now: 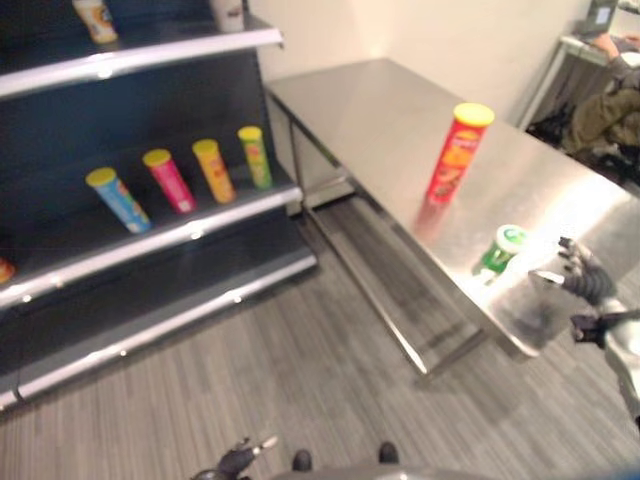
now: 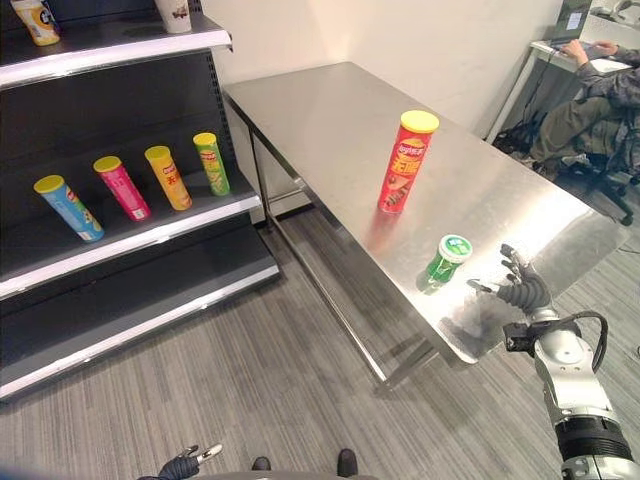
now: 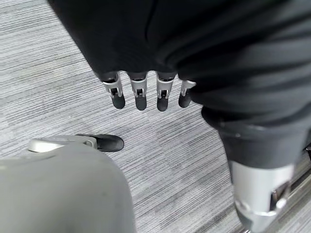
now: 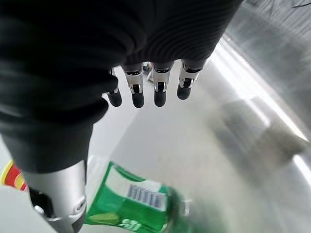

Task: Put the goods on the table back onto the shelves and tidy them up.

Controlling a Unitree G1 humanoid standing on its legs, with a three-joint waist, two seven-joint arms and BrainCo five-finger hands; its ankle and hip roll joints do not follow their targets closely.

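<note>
Two cans on the steel table: red can upright mid-table; green can near the front edge, also upright, lid toward the camera, long axis pointing straight up from the table. Right hand hovers just beside it, to its right, fingers loosely straight, holding nothing; green can stands toward the thumb side. Left hand hangs low over the floor, relaxed, well apart; right is nearer. Shelf with four cans waits left.
</note>
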